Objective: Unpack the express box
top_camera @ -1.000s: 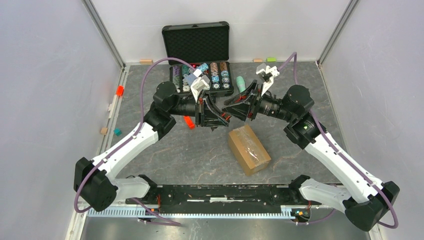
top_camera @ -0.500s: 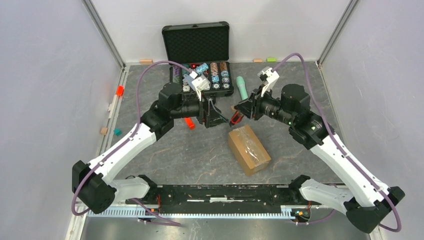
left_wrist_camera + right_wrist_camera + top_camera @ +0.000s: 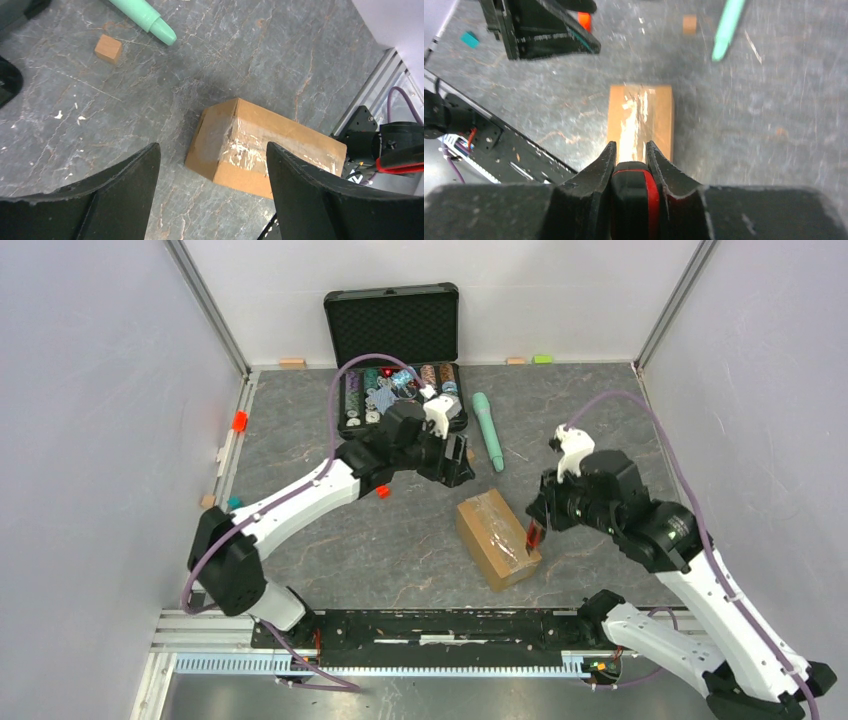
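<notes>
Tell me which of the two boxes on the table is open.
The black poker-chip case at the far edge: its lid stands raised, chips showing. The brown express box lies taped shut.

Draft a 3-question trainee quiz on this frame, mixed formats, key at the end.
1. True or false: the express box is closed, with tape over its top seam.
2. Multiple choice: what is the right claw holding? A) nothing B) a red-and-black tool C) the express box
3. Fill in the blank: the left claw hangs above the express box with its fingers ___.

Key: 1 true; 2 B; 3 open.
</notes>
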`<action>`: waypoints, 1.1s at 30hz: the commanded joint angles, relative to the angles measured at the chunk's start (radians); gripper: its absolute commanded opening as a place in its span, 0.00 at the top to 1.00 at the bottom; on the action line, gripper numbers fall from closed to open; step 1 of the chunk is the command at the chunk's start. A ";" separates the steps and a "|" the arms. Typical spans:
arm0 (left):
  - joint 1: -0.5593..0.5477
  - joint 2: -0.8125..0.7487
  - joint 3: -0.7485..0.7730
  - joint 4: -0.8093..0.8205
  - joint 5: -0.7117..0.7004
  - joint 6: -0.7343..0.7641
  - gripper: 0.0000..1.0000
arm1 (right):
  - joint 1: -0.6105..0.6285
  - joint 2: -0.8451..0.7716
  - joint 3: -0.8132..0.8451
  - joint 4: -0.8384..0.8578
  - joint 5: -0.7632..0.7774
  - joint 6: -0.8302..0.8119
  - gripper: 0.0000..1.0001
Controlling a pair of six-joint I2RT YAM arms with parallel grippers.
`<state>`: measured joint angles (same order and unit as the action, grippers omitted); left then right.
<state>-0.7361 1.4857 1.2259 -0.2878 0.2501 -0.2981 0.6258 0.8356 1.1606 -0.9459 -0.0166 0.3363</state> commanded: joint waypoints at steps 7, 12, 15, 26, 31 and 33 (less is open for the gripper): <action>-0.039 0.142 0.086 0.027 -0.010 0.040 0.16 | 0.000 -0.121 -0.234 -0.102 -0.024 0.144 1.00; -0.039 0.151 0.067 0.051 -0.001 0.020 0.16 | 0.001 -0.143 -0.310 -0.099 -0.040 0.151 1.00; -0.040 0.148 0.046 0.069 0.011 0.004 0.16 | 0.000 -0.171 -0.392 -0.040 -0.054 0.187 1.00; -0.055 0.128 -0.041 0.134 0.007 -0.069 0.18 | 0.000 -0.235 -0.608 0.234 0.006 0.310 1.00; -0.056 0.068 -0.110 0.113 -0.075 -0.131 0.21 | 0.000 -0.178 -0.622 0.364 0.009 0.267 1.00; -0.055 0.025 -0.144 0.097 -0.119 -0.164 0.23 | 0.000 -0.141 -0.611 0.403 0.010 0.239 1.00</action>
<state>-0.7883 1.6169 1.1332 -0.2001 0.2241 -0.3702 0.6262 0.6525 0.5343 -0.7277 -0.0319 0.6056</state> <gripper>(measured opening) 0.790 0.275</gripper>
